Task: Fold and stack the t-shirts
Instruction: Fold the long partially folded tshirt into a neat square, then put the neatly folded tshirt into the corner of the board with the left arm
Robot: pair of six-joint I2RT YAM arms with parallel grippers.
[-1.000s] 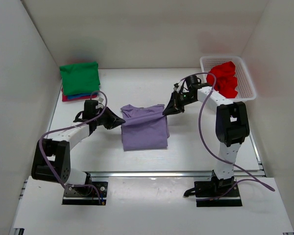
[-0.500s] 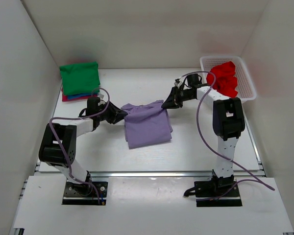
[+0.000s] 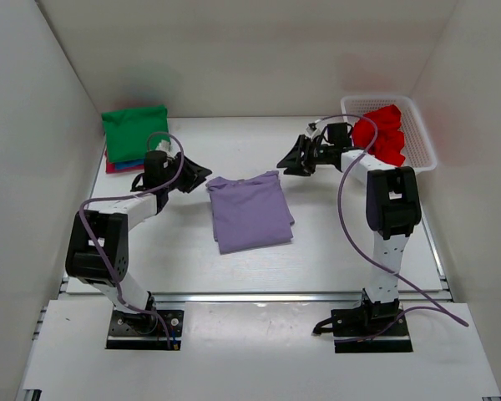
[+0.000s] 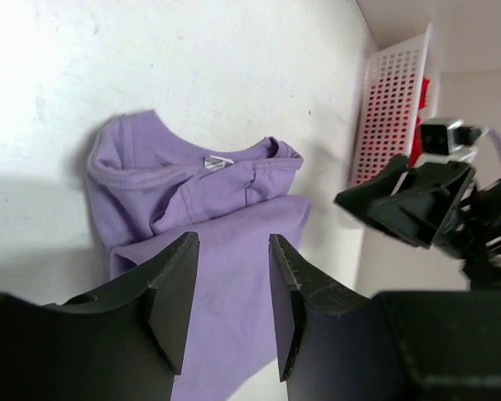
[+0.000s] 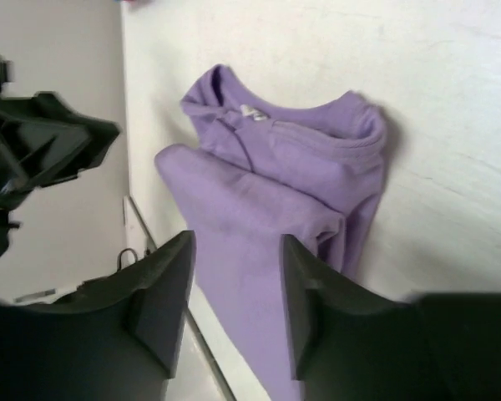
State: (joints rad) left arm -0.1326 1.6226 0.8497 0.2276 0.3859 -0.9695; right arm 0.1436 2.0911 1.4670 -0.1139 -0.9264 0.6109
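Lavender t-shirt (image 3: 249, 211) lies folded flat mid-table, collar end toward the back wall, long side running toward the arm bases. Some layers at the near right edge don't line up.

Left gripper (image 3: 196, 174) is off the collar's left corner, clear of the cloth, jaws part open, holding nothing. Left wrist view agrees: daylight between both fingers (image 4: 171, 292), shirt seen through the gap.

Right gripper (image 3: 288, 161) is off the collar's right corner, a bit further back, also apart from the cloth, jaws part open and empty. The two grippers face each other across the collar.

Around it:
- green t-shirt (image 3: 136, 132) folded at far left against the wall, on top of a stack; blue and magenta edges (image 3: 121, 164) show under it. Left arm's wrist sits just in front of that stack.
- red t-shirt (image 3: 382, 135) bunched, unfolded, in the white basket (image 3: 423, 132) at far right.
- right arm's purple cable (image 3: 342, 188) loops over the table beside the basket.
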